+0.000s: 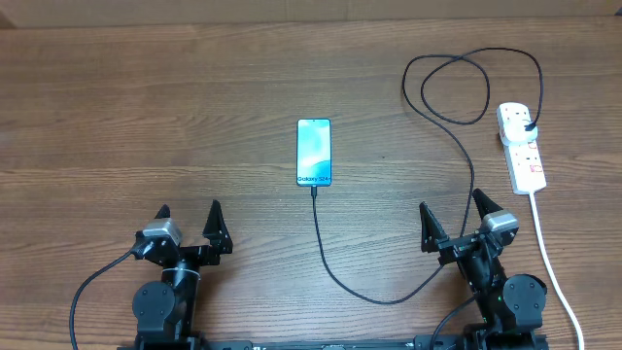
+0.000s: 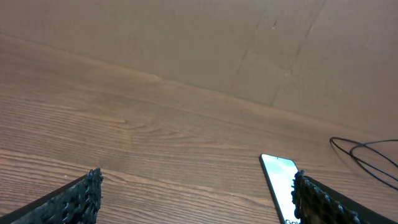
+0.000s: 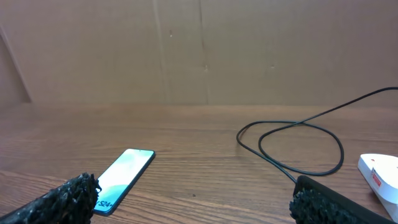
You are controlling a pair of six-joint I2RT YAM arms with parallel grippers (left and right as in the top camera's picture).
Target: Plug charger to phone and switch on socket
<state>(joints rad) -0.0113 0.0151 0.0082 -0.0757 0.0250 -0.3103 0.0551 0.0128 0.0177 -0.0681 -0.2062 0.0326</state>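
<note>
Left end effector (image 1: 189,208) gapes, ridged black fingers (image 2: 78,199) over grained wooden table (image 1: 146,97).

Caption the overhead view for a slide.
Charger runs from phone to socket; left tool and right tool sit open nearby.

The phone (image 1: 314,153) lies flat, screen lit, ahead and between the left gripper (image 1: 189,206) and right gripper (image 1: 450,199) jaws. The black charger (image 1: 321,243) is plugged into its near edge, passes the right jaws and loops to the white socket (image 1: 522,148), ahead-right of them.
</note>
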